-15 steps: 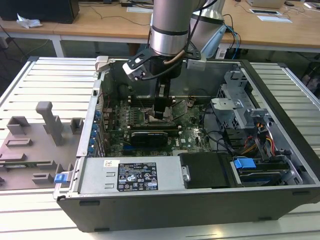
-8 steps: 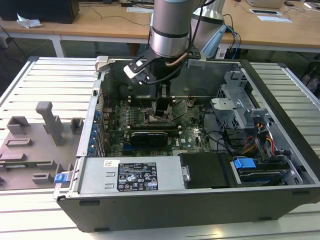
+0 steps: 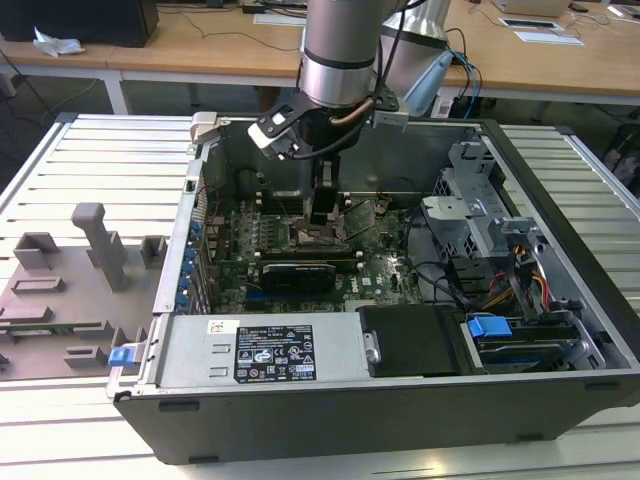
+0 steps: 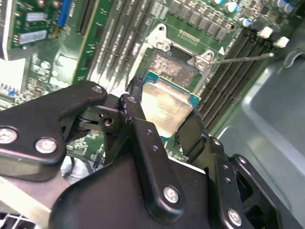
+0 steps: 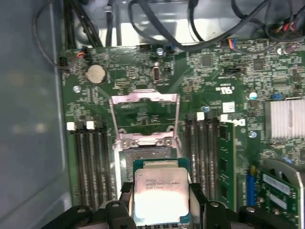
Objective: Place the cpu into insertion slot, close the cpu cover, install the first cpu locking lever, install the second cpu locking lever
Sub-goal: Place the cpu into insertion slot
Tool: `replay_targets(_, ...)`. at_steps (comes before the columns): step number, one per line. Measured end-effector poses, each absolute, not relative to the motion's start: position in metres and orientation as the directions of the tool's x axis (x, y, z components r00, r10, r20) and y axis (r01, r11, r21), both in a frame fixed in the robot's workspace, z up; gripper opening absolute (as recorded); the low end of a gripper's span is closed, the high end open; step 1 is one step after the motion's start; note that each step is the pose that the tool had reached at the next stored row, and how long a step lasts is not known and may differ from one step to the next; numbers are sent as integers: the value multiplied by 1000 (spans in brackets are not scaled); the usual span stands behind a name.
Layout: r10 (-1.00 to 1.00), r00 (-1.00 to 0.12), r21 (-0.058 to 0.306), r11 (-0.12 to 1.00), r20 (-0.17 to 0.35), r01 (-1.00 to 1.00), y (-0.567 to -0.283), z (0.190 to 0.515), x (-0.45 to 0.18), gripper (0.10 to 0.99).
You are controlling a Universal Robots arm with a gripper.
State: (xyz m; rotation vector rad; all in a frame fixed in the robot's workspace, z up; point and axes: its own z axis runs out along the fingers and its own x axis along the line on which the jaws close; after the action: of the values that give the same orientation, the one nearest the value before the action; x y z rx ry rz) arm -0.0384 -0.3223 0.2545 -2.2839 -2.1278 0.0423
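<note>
My gripper (image 5: 161,202) is shut on the cpu (image 5: 159,193), a square chip with a pale silver top and green edge, black fingers (image 5: 125,195) pressing on two opposite sides. In the second wrist view the cpu (image 4: 167,107) hangs tilted just above and beside the insertion slot (image 4: 174,67), not seated. The insertion slot (image 5: 143,155) lies open on the green motherboard (image 5: 214,71), partly hidden by the chip. The cpu cover (image 5: 143,98) stands flipped open beyond it. A thin metal lever (image 4: 243,57) sticks out from the slot's corner. In the exterior view the gripper (image 3: 325,215) reaches down into the case.
The motherboard (image 3: 300,265) sits inside an open black computer case (image 3: 560,330). Memory slots (image 5: 90,167) flank the socket on both sides. Black cables (image 5: 157,28), a drive cage (image 3: 470,200) and a power supply (image 3: 270,350) crowd the case. A grey fixture (image 3: 70,290) lies at the exterior view's left.
</note>
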Motion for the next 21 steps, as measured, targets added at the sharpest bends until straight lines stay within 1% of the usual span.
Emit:
replay_targets(2, 997, 71, -33, -71, -6, 997, -315, 254, -38, 545)
replay_targets(5, 997, 71, -33, -71, -6, 997, -313, 252, -38, 545)
replay_targets(21, 998, 68, -34, -69, -6, 997, -317, 216, -41, 545)
